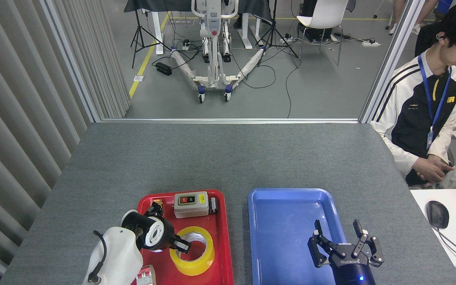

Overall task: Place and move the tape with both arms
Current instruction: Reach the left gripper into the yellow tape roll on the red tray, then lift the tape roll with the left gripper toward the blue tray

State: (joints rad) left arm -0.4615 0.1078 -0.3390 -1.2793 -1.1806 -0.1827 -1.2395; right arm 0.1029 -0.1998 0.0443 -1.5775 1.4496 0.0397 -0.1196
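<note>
Yellow tape (192, 251) roll with white core lies flat in red tray (222, 237), left gripper (181, 246) fingertips at its hole.

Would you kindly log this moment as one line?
left gripper: at tape, grip unclear | right gripper: open over blue tray | tape: in red tray

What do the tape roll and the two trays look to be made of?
The tape looks like translucent yellow plastic film wound on a white core, likely cardboard; its side has a soft sheen. The red tray and blue tray appear to be moulded plastic with a glossy finish, judging by their rounded rims and the light glints on the blue one.
</note>
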